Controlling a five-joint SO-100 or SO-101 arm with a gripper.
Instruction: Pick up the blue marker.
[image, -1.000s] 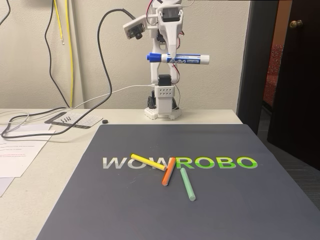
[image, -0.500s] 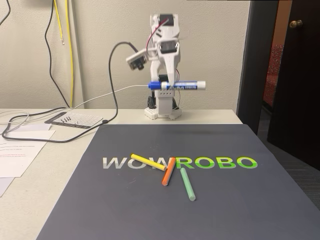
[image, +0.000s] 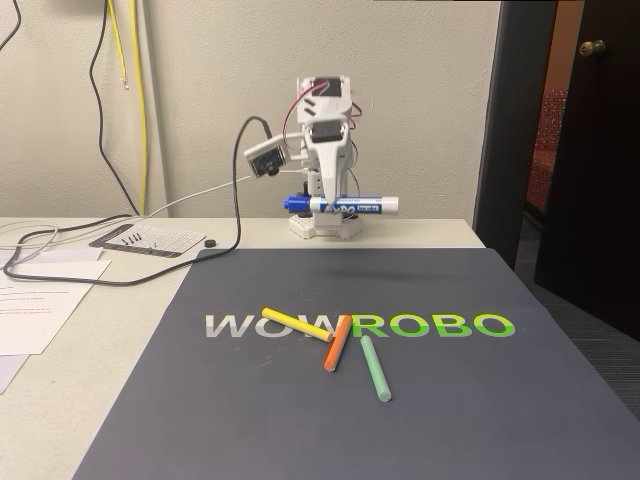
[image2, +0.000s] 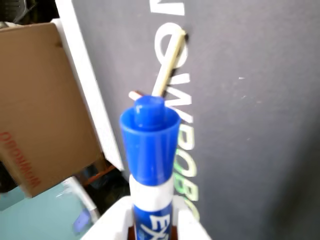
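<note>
Crosswise, blue marker (image: 340, 206) between clamped jaws

A pale table (image: 90, 400) carries a dark mat (image: 300, 420) at its right edge — papers (image: 30, 300) and cables (image: 60, 255) lie along the left edge, the arm's base (image: 325, 228) at the back edge.

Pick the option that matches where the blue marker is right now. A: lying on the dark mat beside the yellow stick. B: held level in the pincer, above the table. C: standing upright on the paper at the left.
B: in the fixed view the blue marker sits crosswise in the pincer, clear of the dark mat.
</note>
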